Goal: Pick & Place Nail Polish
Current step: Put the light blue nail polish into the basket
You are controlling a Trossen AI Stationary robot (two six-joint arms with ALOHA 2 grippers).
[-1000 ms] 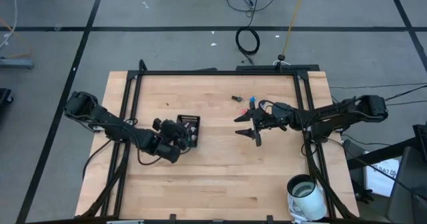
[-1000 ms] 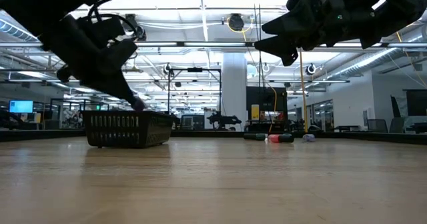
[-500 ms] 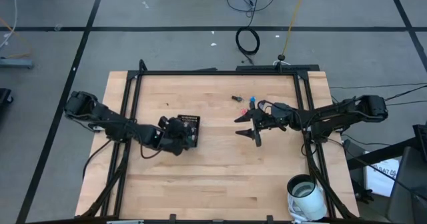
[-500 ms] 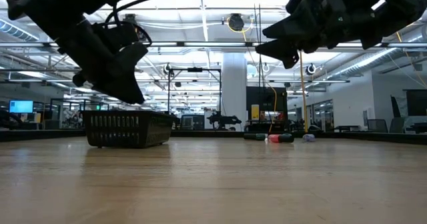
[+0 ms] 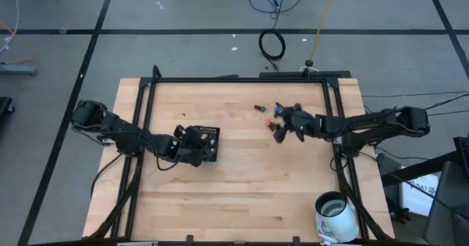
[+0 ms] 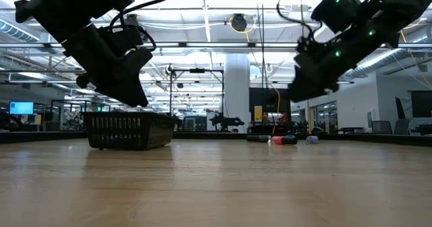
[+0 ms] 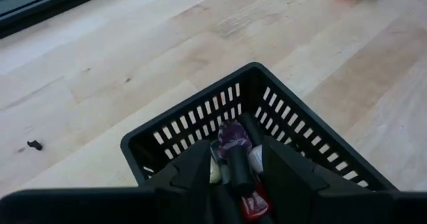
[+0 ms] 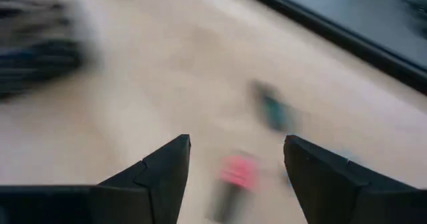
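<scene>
While my left gripper (image 7: 233, 177) is hovering, fingers parted, over the part-filled tray (image 7: 280, 104), my open right gripper (image 8: 233, 161) is nearing the remaining nail polish bottles (image 8: 233, 174).

The tray (image 5: 207, 138) sits left of centre on the table (image 5: 234, 195), bottles (image 7: 233, 141) inside it (several, piled together). More nail polish (image 5: 260, 107) lies loose toward the far right, well apart from the tray.

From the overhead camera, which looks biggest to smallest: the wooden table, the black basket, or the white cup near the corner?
1. Wooden table, by far.
2. White cup and black basket: they look about alike, so I won't rank them.
</scene>
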